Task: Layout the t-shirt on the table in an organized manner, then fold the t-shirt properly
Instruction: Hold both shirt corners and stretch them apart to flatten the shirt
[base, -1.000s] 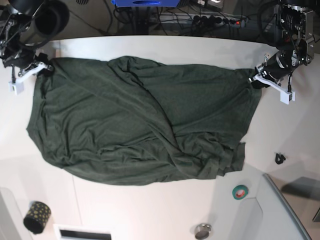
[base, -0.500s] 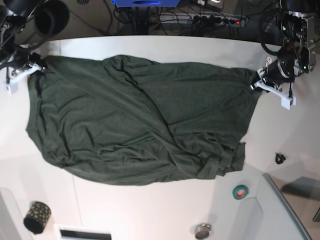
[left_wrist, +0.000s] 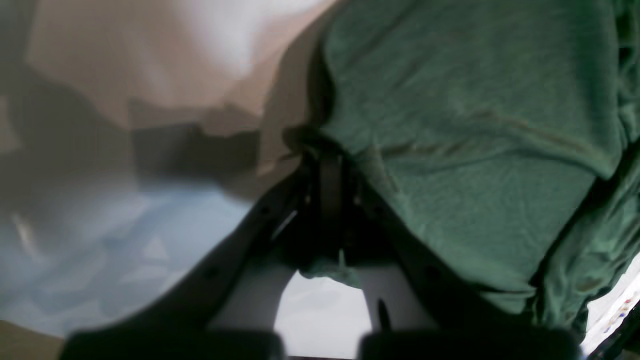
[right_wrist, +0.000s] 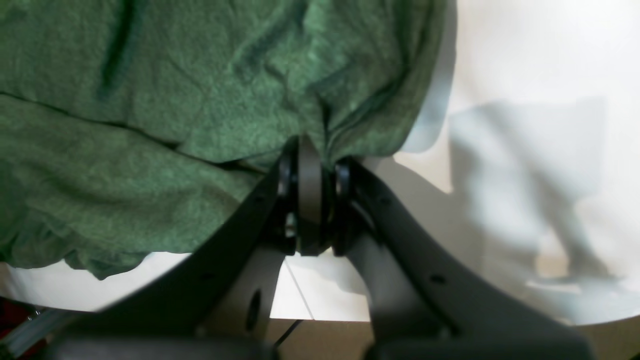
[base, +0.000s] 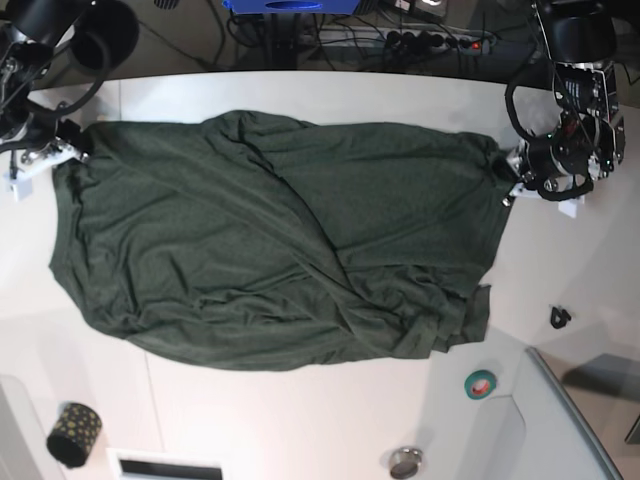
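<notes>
Across the middle of the base view, the limp t-shirt (base: 280, 240) lies spread on the table between the left gripper (base: 510, 172) and right gripper (base: 62, 148), both clamped on opposite cloth edges; soft, light fabric, best held at its corners.

black arms with looping black cables; each pincer (right_wrist: 310, 165) has black curved fingers with black tips.

The t-shirt (base: 270, 240) is matt, soft knitted cloth; the table (base: 300, 420) is smooth, faintly glossy white.
</notes>
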